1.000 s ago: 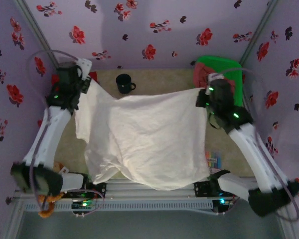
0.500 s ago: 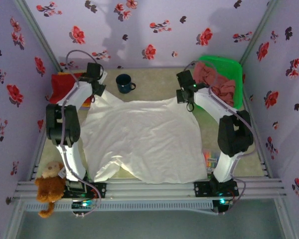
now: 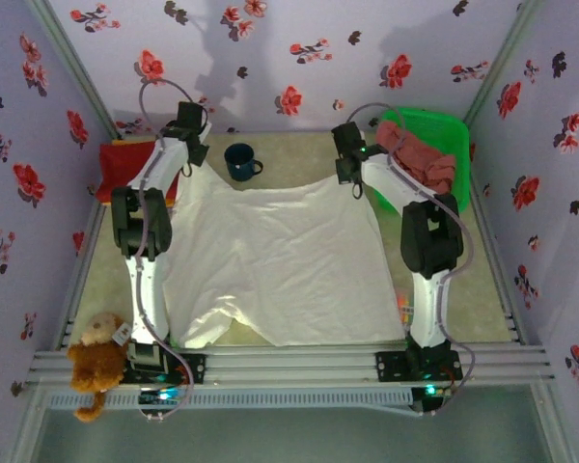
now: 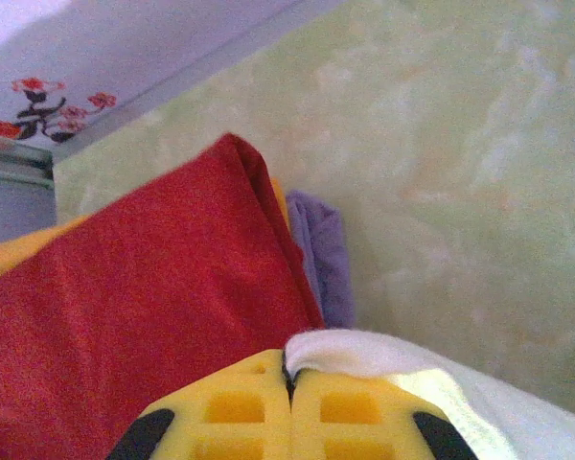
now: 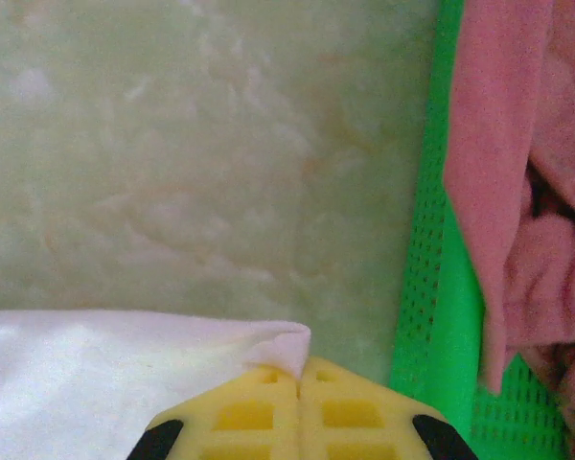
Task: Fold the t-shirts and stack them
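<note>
**anon1:** White t-shirt (image 3: 280, 260) lies spread across the table (image 3: 299, 152); far corners pinched by the left gripper (image 4: 289, 376) and right gripper (image 5: 300, 368)

**anon2:** yep, both fingers pressed together on cloth; pink t-shirts (image 5: 527, 172) sit in the green basket (image 5: 439, 316)

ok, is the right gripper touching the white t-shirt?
Touching. Right wrist view: a corner of the white t-shirt is pinched in the shut right gripper.

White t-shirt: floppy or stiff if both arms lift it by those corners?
Probably floppy: the white t-shirt lies wrinkled and dips between the left gripper and right gripper. Likely light: thin pinched corners hold it. It may slip out, since little cloth is clamped.
</note>
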